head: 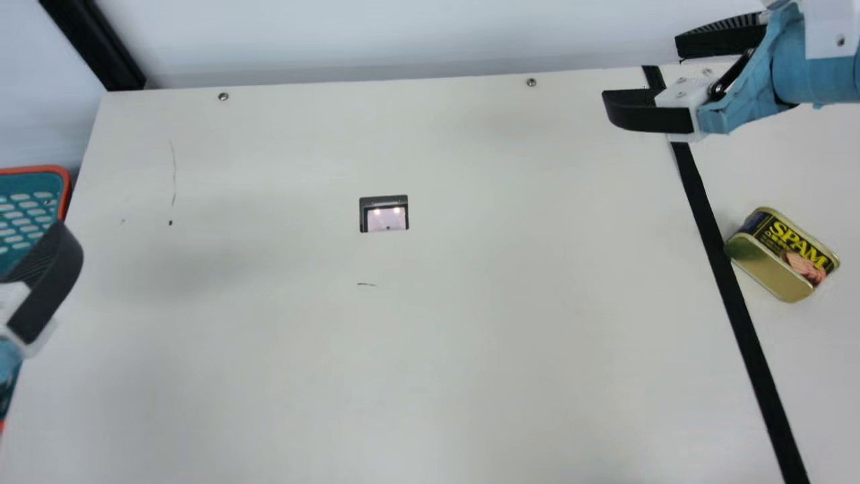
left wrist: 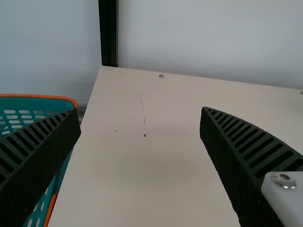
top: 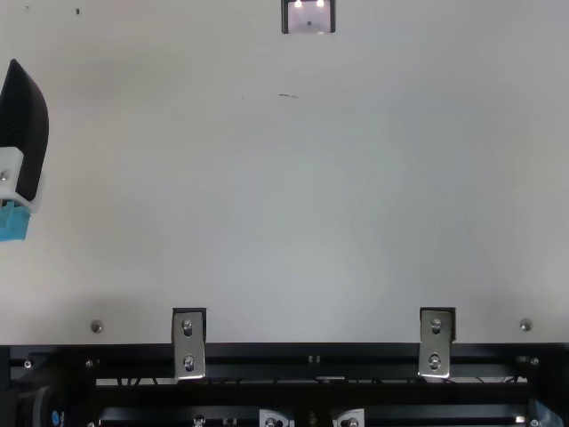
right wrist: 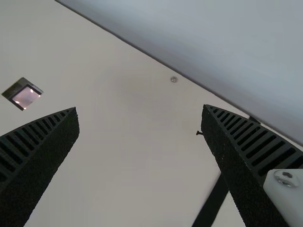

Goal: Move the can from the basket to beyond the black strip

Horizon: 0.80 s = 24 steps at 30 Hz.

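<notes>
- Can (head: 783, 254) on its side on the desk (head: 470, 336) — beyond the black strip (head: 720, 269), one end right by it
- Left pincer (head: 48, 282) spread wide, near the basket (head: 65, 178)
- Right pincer (head: 641, 72) wide too — fingers apart above the strip's far end

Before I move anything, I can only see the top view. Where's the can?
Observer: In the main view, the can is right beside the black strip, on the side away from the basket.
Operator: Okay! Is my left gripper holding something? I just see a bit of it.
Observer: No. The left wrist view shows it open, with nothing in its grip.
Operator: And what about my right gripper?
Observer: That one is open and empty too.
</notes>
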Tool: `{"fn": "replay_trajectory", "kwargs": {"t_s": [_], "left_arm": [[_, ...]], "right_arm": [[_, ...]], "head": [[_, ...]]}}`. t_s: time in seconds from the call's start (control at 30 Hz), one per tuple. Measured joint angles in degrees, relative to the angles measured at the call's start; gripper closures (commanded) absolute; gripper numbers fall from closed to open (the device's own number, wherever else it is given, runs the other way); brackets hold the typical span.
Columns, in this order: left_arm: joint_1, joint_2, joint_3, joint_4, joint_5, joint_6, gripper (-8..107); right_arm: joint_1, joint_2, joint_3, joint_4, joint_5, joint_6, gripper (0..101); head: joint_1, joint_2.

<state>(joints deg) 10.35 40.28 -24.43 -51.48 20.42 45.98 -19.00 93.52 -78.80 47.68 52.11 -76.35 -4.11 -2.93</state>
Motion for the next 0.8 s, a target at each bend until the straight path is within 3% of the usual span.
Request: {"fn": "replay_trajectory", "kwargs": {"t_s": [0.23,0.57,0.8], "left_arm": [[0.0,0.0,0.0,0.0,0.0,0.0,9],[0.0,0.0,0.0,0.0,0.0,0.0,9],[0.0,0.0,0.0,0.0,0.0,0.0,9]], "right_arm": [[3.03,-0.75,0.31,3.49,0.1,-1.65,0],[3.83,-0.75,-0.45,1.96,-0.16,-0.94,0],[8.63,-1.05,-1.65,-2.72,-5.98,1.72,0]], "head": [[0.0,0.0],[0.0,0.0],[0.0,0.0]]}}
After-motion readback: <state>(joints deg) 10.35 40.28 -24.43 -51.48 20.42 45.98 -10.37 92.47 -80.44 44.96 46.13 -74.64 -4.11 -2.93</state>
